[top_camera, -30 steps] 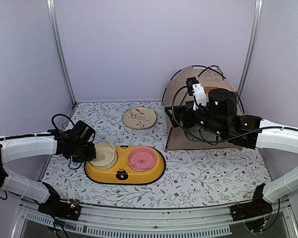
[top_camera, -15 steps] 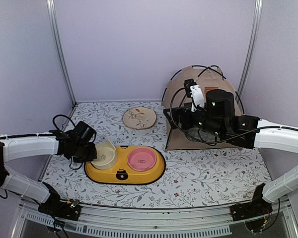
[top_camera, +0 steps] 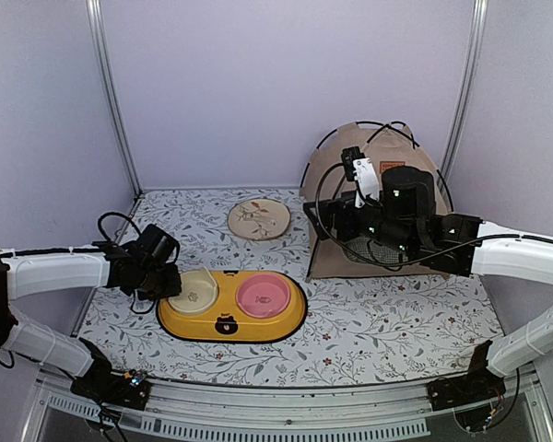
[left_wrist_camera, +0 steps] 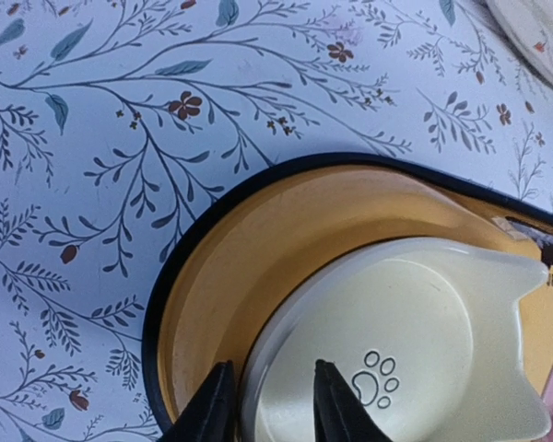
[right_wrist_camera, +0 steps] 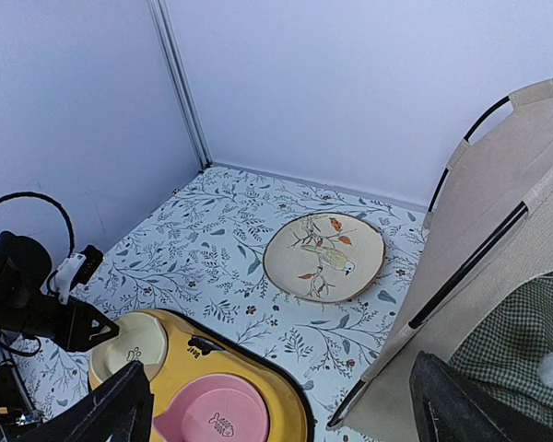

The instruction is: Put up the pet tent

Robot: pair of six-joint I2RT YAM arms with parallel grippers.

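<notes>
**Open mat up front, crowded corners at the pet station**

The floral mat [top_camera: 396, 318] lies bare along the near right, in front of the pet tent [top_camera: 332, 260], and in a strip between the yellow feeder tray [top_camera: 229, 325] and the round plate [top_camera: 259, 219]; the tent fills the far right corner, black poles bowing outward, the right arm [top_camera: 502, 253] reaching across its mouth with the right gripper [right_wrist_camera: 276, 405] spread wide; the left gripper [left_wrist_camera: 269, 391], fingers parted, straddles the cream bowl [top_camera: 195, 290] rim at the tray's left end, the pink bowl [top_camera: 261, 296] just beside; walls and metal posts [top_camera: 111, 101] close in left, back and right.
</notes>
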